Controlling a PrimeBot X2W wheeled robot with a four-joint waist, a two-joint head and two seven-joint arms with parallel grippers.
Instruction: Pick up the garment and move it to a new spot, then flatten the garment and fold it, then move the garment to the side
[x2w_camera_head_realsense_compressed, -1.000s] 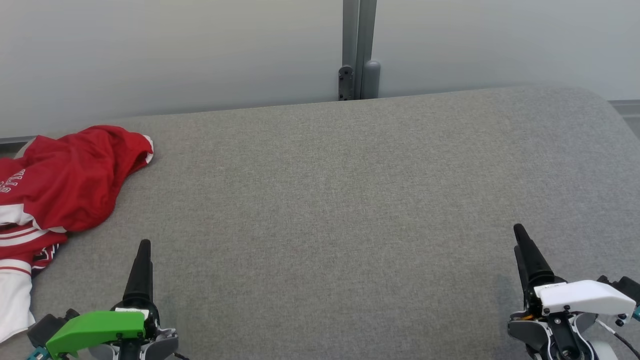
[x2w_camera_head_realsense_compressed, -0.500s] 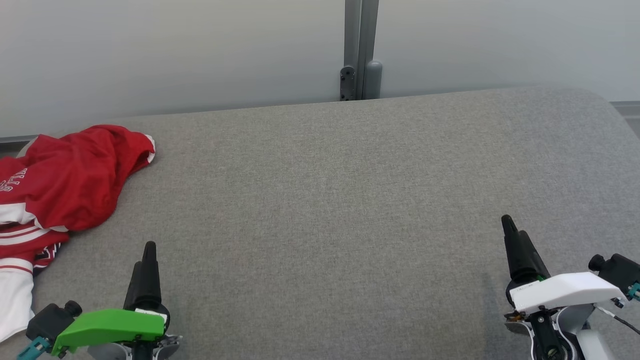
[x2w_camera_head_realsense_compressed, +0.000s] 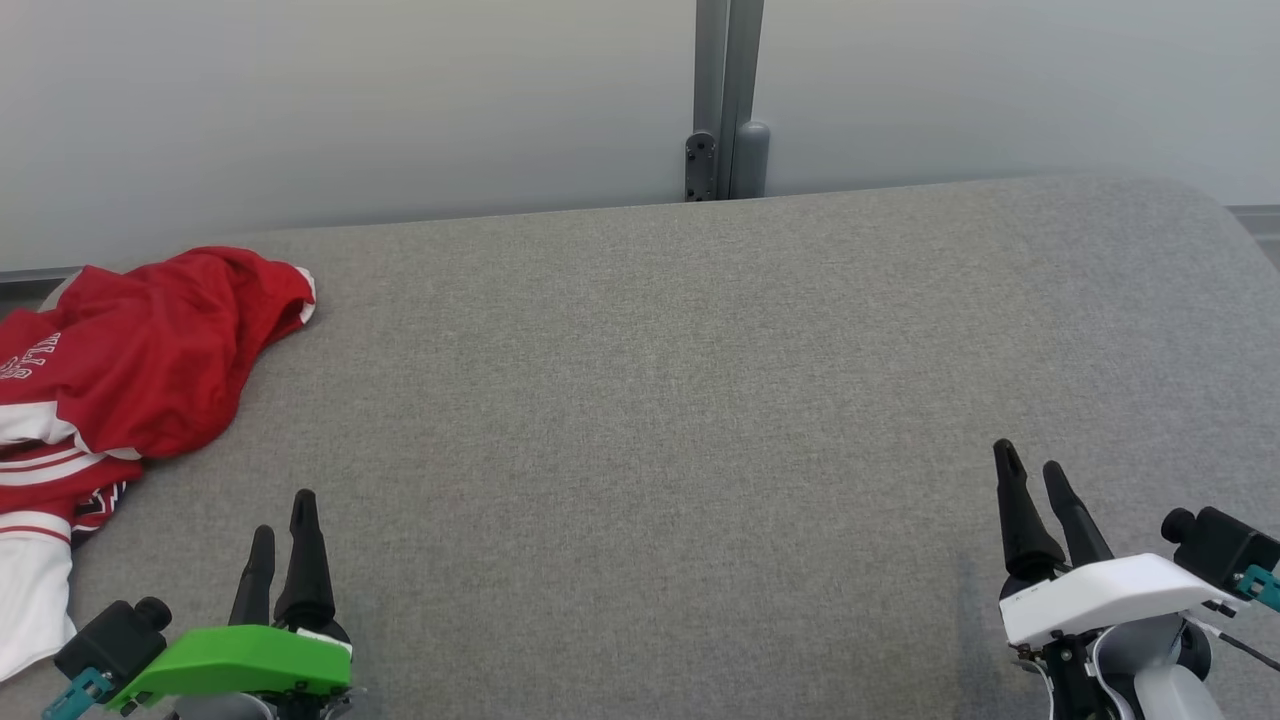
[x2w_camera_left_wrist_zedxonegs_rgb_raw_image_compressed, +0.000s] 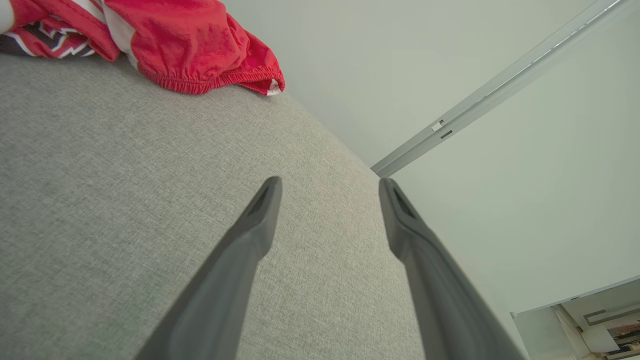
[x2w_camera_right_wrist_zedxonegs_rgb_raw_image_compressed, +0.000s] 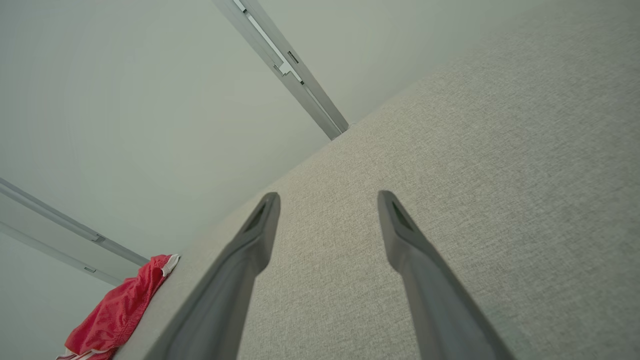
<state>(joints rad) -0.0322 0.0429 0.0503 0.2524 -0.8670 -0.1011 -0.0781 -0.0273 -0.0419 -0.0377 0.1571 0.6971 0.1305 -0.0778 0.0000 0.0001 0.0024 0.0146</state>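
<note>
At lower left, left gripper: two dark fingers spread wide and empty, tips pointing away from the robot above the grey cloth; green cover at the wrist.
right gripper: at lower right, fingers likewise parted and empty, above the same cloth; white cover at the wrist.
garment: red, with white bands and white lettering, crumpled in a heap at the far left of the surface; ahead and to the left of the left gripper, apart from it; well apart from the right gripper; part of it runs past the left edge of the head view.
garment edge: gathered red hem with a white lining, lying toward the wall.
surface: grey woven padded top, with a rounded corner at far right.
wall: pale and plain, behind the far edge.
upright: grey metal post against the wall, at mid far edge.
</note>
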